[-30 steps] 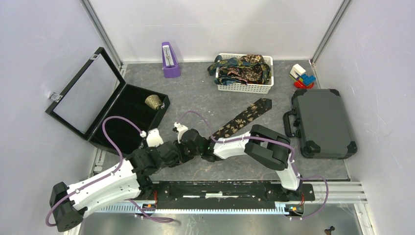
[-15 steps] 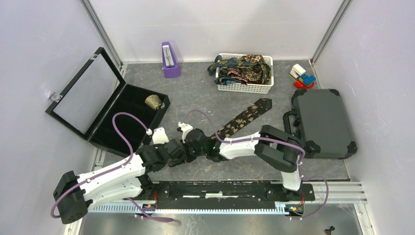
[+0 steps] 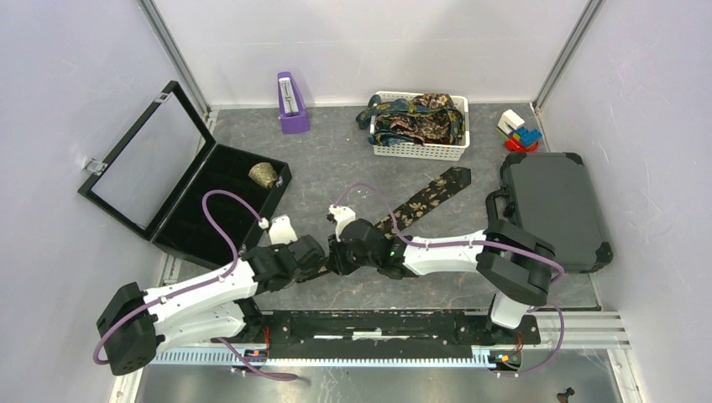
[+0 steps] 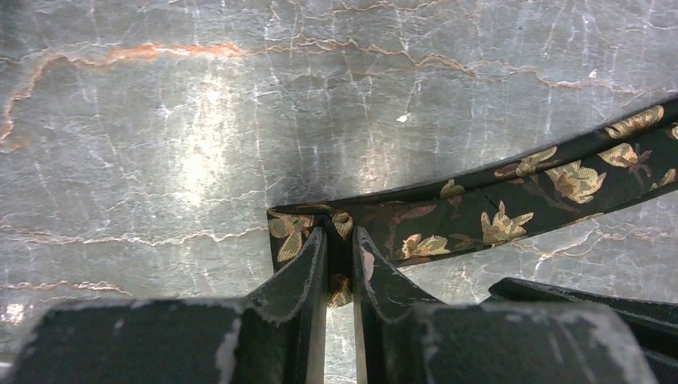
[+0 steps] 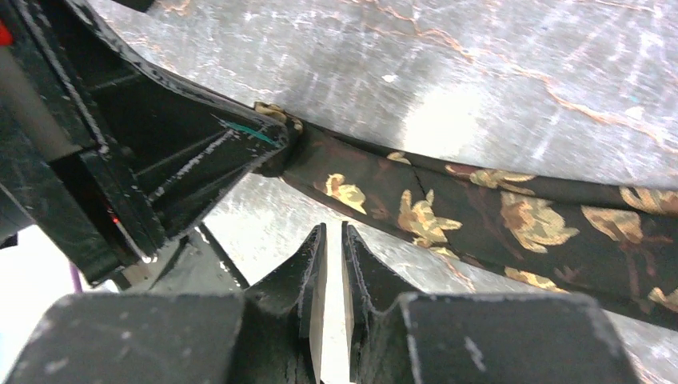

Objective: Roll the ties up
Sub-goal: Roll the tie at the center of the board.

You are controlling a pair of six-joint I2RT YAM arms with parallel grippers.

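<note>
Top external view: my left tool (image 3: pixel 317 259) and my right tool (image 3: pixel 342 252) meet tip to tip low over the desk (image 3: pixel 336 164). Both are at the near end of a dark floral tie (image 3: pixel 424 200), which runs away from them up and to the right. Beyond its pointed far end stands a white basket (image 3: pixel 420 151) heaped with more ties (image 3: pixel 416 117).

Left wrist view: my left tool (image 4: pixel 340 240) is narrow, its fingers (image 4: pixel 304 268) pinching the tie (image 4: pixel 496 192) by its end. The strip trails off to this tool's right across the marbled desk.

Right wrist view: my right tool (image 5: pixel 334 232) is drawn in to a thin slit with nothing between the fingers. The tie (image 5: pixel 480 216) passes just beyond its tips, and ahead to its left my left tool (image 5: pixel 240 152) clamps the tie's end.
</note>
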